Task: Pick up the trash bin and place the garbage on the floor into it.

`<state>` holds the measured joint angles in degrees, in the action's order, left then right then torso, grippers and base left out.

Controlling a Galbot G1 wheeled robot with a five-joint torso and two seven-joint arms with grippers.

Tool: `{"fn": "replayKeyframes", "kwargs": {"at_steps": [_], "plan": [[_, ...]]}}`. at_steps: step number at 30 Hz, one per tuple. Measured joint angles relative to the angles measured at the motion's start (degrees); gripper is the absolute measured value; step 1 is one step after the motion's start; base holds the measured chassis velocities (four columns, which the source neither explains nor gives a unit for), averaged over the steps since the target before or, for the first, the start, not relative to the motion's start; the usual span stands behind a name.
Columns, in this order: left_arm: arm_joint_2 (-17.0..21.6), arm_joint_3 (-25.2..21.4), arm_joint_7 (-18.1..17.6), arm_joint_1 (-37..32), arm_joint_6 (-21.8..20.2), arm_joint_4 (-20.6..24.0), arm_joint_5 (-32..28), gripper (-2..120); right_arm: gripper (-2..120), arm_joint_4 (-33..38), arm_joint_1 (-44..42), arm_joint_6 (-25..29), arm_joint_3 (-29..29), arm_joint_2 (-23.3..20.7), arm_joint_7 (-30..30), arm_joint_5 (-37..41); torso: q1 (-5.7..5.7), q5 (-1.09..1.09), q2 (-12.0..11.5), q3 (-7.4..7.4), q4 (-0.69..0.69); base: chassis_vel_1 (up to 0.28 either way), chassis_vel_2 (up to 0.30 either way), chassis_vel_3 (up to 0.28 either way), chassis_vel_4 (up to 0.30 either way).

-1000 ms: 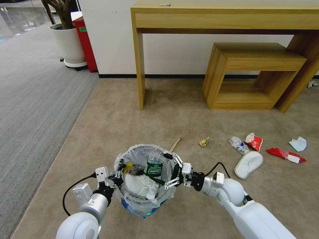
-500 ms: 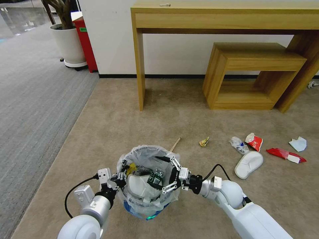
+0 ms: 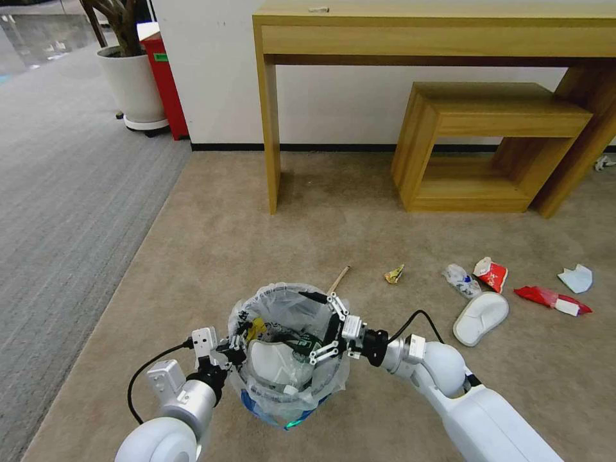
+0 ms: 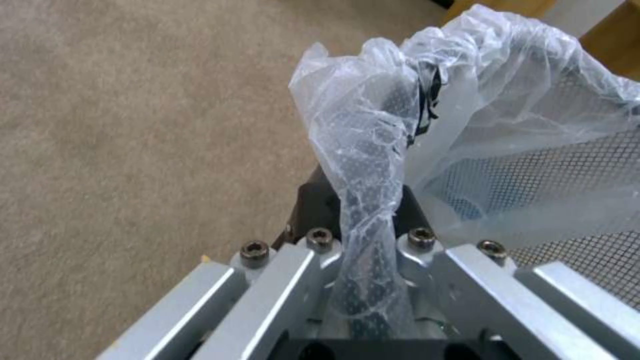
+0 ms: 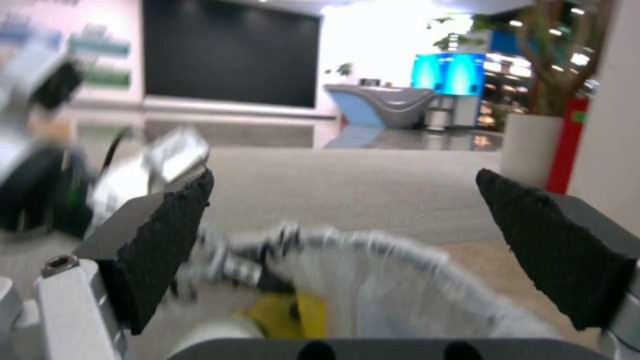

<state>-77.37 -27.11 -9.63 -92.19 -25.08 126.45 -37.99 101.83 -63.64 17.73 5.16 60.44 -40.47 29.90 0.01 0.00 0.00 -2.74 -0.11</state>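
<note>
Trash bin [image 3: 285, 359] is held at its rim by the left pincer [image 3: 232, 350], clamped on mesh plus liner bag [image 4: 363, 150]; the wrist view shows plastic bunched between the jaws. Bin is wire mesh: light, fairly stiff, but the bag is slippery, so the grip could creep. Best hold is the rim wire, not loose film.

Right pincer [image 3: 328, 330] is over the bin mouth, jaws spread wide and holding nothing. A white slipper [image 3: 273, 359] and a green-label bottle [image 3: 307, 350] lie inside the bin.

Litter left on the floor, to the right:
- wooden stick [image 3: 339, 279], just beyond the bin; thin, rigid, pinch mid-length
- yellow wrapper [image 3: 394, 274], light, crushable
- crumpled clear bottle [image 3: 461, 280], slick, springy
- red carton [image 3: 491, 274]
- second slipper [image 3: 480, 317], soft, grab at the edge
- red wrapper [image 3: 552, 299]
- pale mask [image 3: 575, 278], limp

Floor is short beige carpet [image 3: 256, 237]: flat items sit flush, hard to get under. Wooden bench [image 3: 436, 32] and low shelf [image 3: 487, 144] stand against the wall, well apart from the litter.
</note>
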Motion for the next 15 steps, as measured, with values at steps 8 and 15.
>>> {"fn": "replayKeyframes", "kwargs": {"at_steps": [8, 15], "plan": [[0.3, -0.6, 0.1, 0.7, 0.5, -2.1, 0.0, 2, 100, 2.7, -1.6, -2.2, 1.6, -0.8, 6.8, 5.7, 0.0, 0.0, 0.0, 0.0, 0.0, 0.0, 0.0, 0.0, 0.0], [0.4, -0.9, 0.2, 1.1, 1.0, -3.4, 0.0, 2, 100, 4.7, -2.6, -3.1, 2.9, -0.4, 10.0, 9.5, 0.0, 0.0, 0.0, 0.0, 0.0, 0.0, 0.0, 0.0, 0.0]]}}
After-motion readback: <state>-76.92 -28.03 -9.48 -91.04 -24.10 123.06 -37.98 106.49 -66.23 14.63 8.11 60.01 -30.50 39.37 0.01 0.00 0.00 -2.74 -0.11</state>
